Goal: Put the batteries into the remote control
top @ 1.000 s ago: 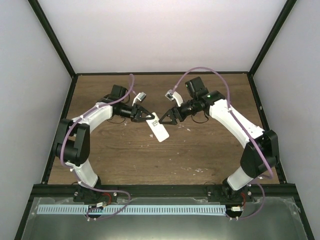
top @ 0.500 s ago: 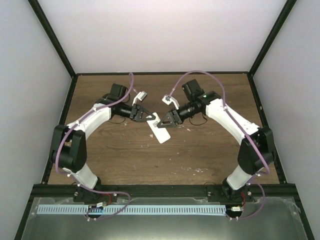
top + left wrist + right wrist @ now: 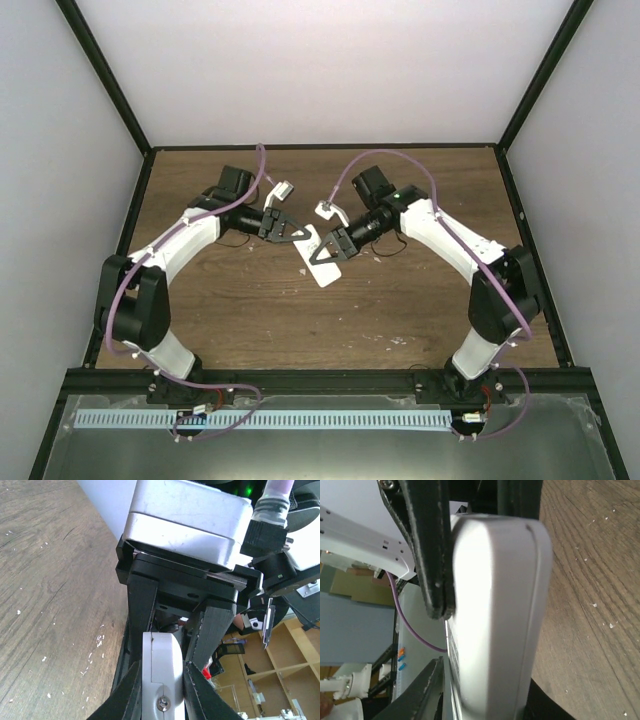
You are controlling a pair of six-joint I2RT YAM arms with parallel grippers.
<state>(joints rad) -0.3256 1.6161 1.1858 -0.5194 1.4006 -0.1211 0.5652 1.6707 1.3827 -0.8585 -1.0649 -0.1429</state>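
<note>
The remote control (image 3: 321,268), a small white flat bar, hangs tilted above the middle of the wooden table (image 3: 240,320). My left gripper (image 3: 303,236) is shut on its upper end; in the left wrist view the remote control (image 3: 162,665) sits pinched between the pads of the left gripper (image 3: 161,680). My right gripper (image 3: 322,252) reaches in from the right, its jaws on either side of the remote control (image 3: 495,595). In the right wrist view the right gripper (image 3: 487,675) shows a narrow gap beside one finger (image 3: 425,690). The batteries do not show in any view.
Black frame rails (image 3: 140,220) and pale walls border the table on three sides. A white toothed strip (image 3: 260,420) runs along the metal shelf in front of the arm bases. Small white specks (image 3: 97,642) dot the wood.
The right arm has moved left, and its jaws have closed in round the remote. The left gripper has kept its hold, shifting only slightly.
</note>
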